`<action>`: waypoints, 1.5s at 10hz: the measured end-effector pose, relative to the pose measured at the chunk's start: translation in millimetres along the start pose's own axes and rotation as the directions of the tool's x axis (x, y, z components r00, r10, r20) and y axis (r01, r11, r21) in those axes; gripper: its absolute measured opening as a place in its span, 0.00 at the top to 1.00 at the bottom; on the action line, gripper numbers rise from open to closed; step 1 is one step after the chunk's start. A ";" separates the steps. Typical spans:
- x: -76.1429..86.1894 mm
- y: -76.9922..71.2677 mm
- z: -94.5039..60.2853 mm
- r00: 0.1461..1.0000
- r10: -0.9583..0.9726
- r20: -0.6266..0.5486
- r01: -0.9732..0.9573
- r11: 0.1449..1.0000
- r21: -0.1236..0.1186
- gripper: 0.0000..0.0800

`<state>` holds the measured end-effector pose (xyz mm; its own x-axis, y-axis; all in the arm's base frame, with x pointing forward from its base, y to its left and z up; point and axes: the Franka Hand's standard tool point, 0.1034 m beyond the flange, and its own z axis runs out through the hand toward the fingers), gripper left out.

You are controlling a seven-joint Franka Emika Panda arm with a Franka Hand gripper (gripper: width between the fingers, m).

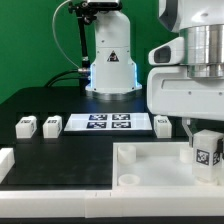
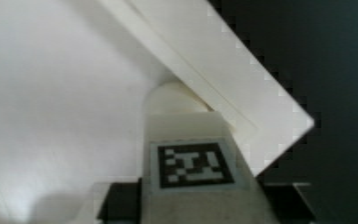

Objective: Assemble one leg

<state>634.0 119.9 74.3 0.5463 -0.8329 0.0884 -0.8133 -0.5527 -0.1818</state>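
My gripper (image 1: pixel 204 133) is shut on a leg (image 1: pixel 208 152), a small white block with a black-and-white marker, and holds it upright over the right side of the large white tray (image 1: pixel 160 160). In the wrist view the leg (image 2: pixel 192 150) runs between my dark fingers (image 2: pixel 133 201), its far end by the tray's rim (image 2: pixel 211 70) near a corner. Whether the leg touches the tray I cannot tell. Three more legs lie on the black table: two at the exterior view's left (image 1: pixel 26 125), (image 1: pixel 52 124) and one to the right of the marker board (image 1: pixel 163 124).
The marker board (image 1: pixel 108 123) lies behind the tray, in front of the arm's base (image 1: pixel 110 70). A round socket (image 1: pixel 128 180) shows in the tray's near left corner. A white part (image 1: pixel 5 160) lies at the exterior view's left edge.
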 end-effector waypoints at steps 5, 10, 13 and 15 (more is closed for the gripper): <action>0.0 1.5 0.7 0.907 0.417 0.056 -0.419 0.908 0.010 0.63; 5.4 1.3 0.1 0.992 -0.123 0.034 0.121 0.992 0.035 0.21; -0.3 -2.6 -0.5 0.844 -0.536 0.009 0.536 0.844 0.022 0.19; -1.8 -1.8 0.8 0.704 -0.710 0.008 0.710 0.704 0.013 0.19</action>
<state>634.6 122.4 73.8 0.9637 -0.1941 0.1831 -0.1826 -0.9801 -0.0776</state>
